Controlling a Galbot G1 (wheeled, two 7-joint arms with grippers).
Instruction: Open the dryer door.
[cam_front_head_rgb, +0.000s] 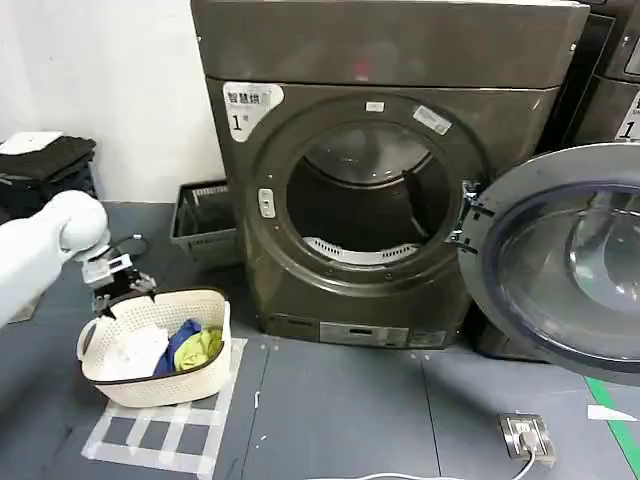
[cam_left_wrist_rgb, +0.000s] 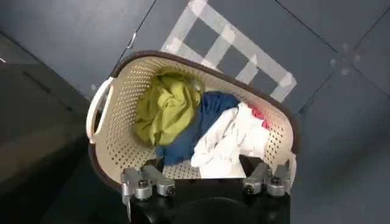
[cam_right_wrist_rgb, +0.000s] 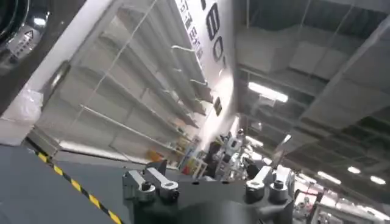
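Dryer door (cam_front_head_rgb: 565, 262), the big round porthole with a wide chrome ring and dark tinted glass, stands swung fully open to the right of the boxy dark grey-brown dryer (cam_front_head_rgb: 380, 190), whose round drum opening gapes bare. Down at the left, the left gripper (cam_front_head_rgb: 122, 285) hangs just over the rim of a cream perforated plastic laundry basket (cam_front_head_rgb: 205, 370), its fingers spread apart and holding nothing; green, blue and white clothes (cam_left_wrist_rgb: 201, 125) lie heaped inside. The right gripper (cam_right_wrist_rgb: 207, 189) points off at the shelves and ceiling lights, fingers parted and empty.
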